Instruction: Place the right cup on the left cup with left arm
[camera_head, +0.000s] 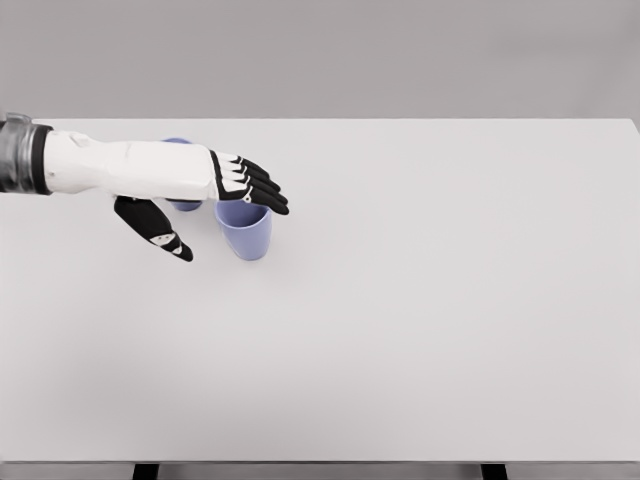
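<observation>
We are looking down from the head camera onto a wide, plain white table, and only one arm is in play: the white left arm reaches in from the left edge, stretched almost level across the far left part of the tabletop.

At its end, the left hand with its black fingers is spread loose — four fingers extended to the right, the thumb hanging down and to the left, well apart from them. We see nothing gripped in it; the hand is relaxed and empty.

Right under those fingertips stands a pale blue-violet plastic cup, upright, mouth up, tapering toward its base. The fingers overlap the far edge of its rim in our view, though we cannot tell whether they touch it or hover just above. The thumb sits to the left of this cup, clear of its wall.

A second cup of the same blue-violet colour is mostly hidden behind the wrist and palm — we catch only a sliver of rim above the arm and a bit of its base below it. It stands just left of and behind the first cup, and the two look near but apart.
</observation>
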